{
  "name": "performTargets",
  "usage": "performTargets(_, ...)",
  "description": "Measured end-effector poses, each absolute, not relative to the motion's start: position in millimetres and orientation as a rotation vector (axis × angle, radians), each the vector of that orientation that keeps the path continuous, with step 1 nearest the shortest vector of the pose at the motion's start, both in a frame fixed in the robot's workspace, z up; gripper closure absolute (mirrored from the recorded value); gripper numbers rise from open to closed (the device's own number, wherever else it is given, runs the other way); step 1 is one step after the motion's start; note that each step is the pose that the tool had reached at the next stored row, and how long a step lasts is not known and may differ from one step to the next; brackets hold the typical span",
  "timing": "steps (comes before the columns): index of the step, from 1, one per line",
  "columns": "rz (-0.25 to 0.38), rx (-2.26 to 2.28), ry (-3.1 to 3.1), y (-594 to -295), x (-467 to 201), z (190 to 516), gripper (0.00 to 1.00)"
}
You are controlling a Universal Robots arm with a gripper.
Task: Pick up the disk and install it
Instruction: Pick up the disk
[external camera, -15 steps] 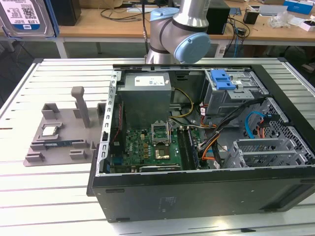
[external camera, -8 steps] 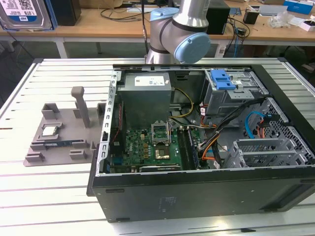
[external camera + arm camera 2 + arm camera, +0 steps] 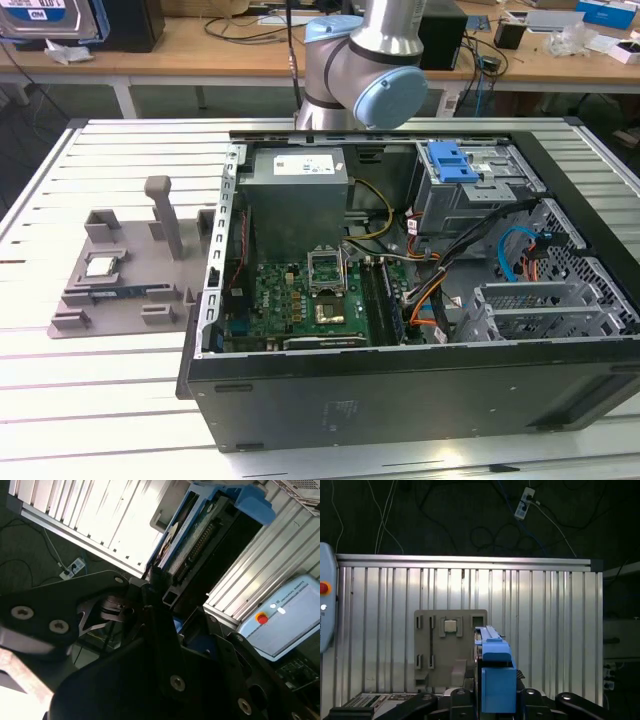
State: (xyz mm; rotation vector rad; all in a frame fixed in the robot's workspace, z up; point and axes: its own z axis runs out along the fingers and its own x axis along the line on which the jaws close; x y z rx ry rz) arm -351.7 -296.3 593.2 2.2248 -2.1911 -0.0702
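My gripper is shut on the disk, which the first wrist view shows edge-on in its blue plastic bracket, high above the ribbed table. In the second wrist view the disk juts away from the gripper, label and connector edge showing. At the top left corner of the exterior view, the blue-framed, white-labelled disk hangs well above the table.
The open computer case lies on the table, with a grey drive cage and blue latch at its far right. A grey fixture holding a small chip sits to the exterior view's left. A teach pendant lies nearby.
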Motion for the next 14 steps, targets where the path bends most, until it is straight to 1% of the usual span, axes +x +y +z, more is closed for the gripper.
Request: performTargets(14,-0.070,2.225,-2.191,-296,-352,635,0.63)
